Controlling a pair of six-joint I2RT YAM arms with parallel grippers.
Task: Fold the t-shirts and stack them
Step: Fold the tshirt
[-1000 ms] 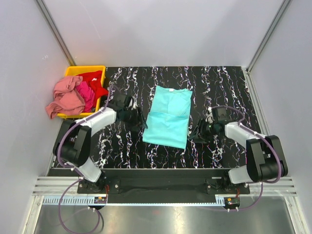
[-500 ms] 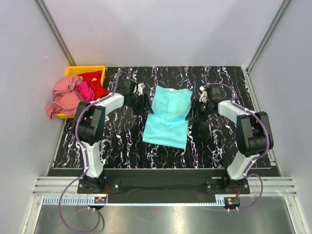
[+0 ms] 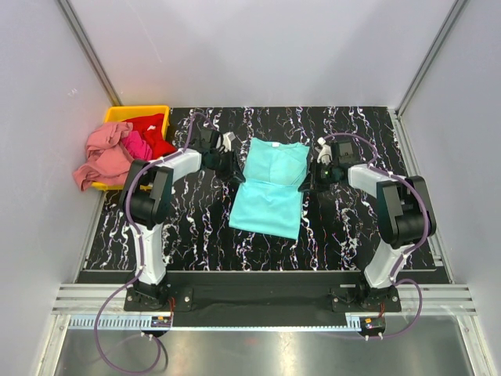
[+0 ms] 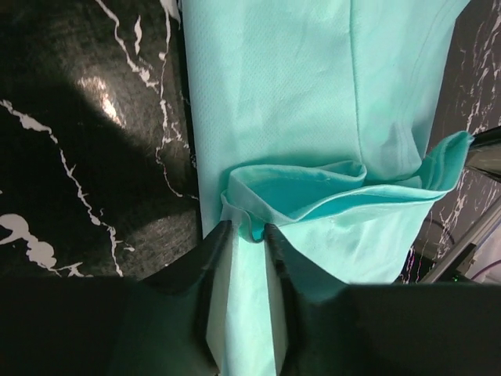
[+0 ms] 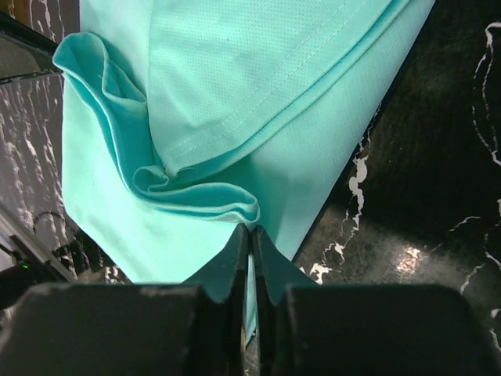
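Top external view alone gives the whole layout: the teal shirt [image 3: 270, 192] lies flat mid-table [image 3: 352, 227], sleeves folded in. Its long axis runs from the upper to the lower part of the frame, with the collar at the upper end and the hem leaning slightly lower left. The left gripper [image 3: 234, 167] sits at its left edge and the right gripper [image 3: 308, 178] at its right edge, both in the upper half. At upper left, the yellow bin [image 3: 137, 110] holds the pink shirt [image 3: 106, 153], which spills over its rim, plus the magenta shirt [image 3: 137, 145] and red shirt [image 3: 153, 129].

Only the wrist views show the grips. In the left wrist view, the left gripper [image 4: 244, 229] has narrowed onto a raised fold of teal cloth. In the right wrist view, the right gripper [image 5: 250, 229] is nearly closed, pinching a bunched edge.
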